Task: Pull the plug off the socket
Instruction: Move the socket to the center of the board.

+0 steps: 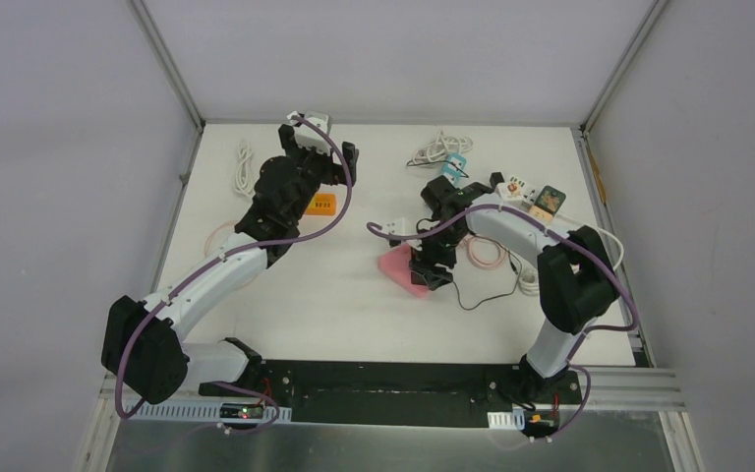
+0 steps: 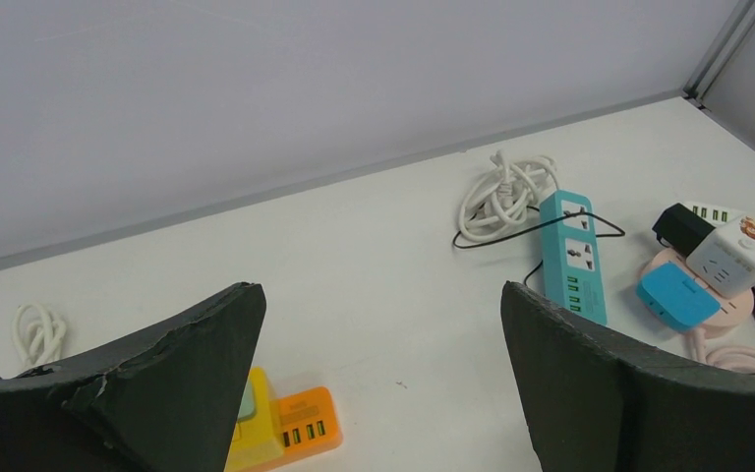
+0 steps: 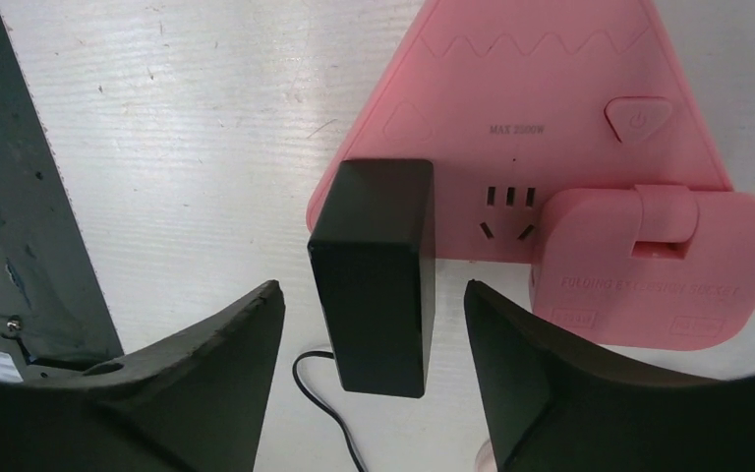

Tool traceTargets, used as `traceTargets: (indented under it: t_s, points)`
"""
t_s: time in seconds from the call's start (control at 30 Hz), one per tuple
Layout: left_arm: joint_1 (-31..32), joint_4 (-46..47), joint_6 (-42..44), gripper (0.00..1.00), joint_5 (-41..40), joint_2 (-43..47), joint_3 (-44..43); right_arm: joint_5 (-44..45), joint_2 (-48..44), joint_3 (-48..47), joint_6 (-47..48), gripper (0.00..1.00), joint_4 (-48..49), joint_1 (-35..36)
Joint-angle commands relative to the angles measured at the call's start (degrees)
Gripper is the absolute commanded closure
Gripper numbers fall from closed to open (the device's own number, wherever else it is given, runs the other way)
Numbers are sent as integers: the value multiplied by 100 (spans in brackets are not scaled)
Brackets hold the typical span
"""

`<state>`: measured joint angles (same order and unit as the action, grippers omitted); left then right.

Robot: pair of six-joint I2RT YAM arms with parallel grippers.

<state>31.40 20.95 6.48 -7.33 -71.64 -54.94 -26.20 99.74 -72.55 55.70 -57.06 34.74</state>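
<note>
Right gripper [image 3: 372, 295]: fingers spread, straddling the black plug adapter [image 3: 374, 236] with a gap on each side, gripping nothing.
Black plug adapter: sits on the pink triangular socket [image 3: 551, 98] at its edge, thin black cord [image 3: 319, 393] trailing off.
Socket: flat on the white table [image 3: 177, 147].
Left gripper [image 2: 381, 293]: spread wide, holding nothing, above the orange power strip [image 2: 300, 423].

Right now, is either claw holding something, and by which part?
Nothing is held. The right claw is open around the plug, with a gap on each side. The left claw is open, with nothing between its fingers.
</note>
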Motion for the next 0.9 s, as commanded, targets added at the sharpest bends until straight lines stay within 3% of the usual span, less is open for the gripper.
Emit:
traceTargets:
  t_s: [0.0,0.23,0.73,0.87]
  points:
    - [-37,125,-119,6,167,71,-219,-185,-326,-50,-93,26,71,-114]
    - [-37,101,-174,6,290,17,-257,-797,-655,-44,-185,13,34,-499]
    - [-37,53,-632,5,786,87,-127,-1375,-986,13,-95,12,-69,-922]
    - [-37,-43,-1103,5,1102,114,55,-1594,-1093,96,-102,12,53,-1005]
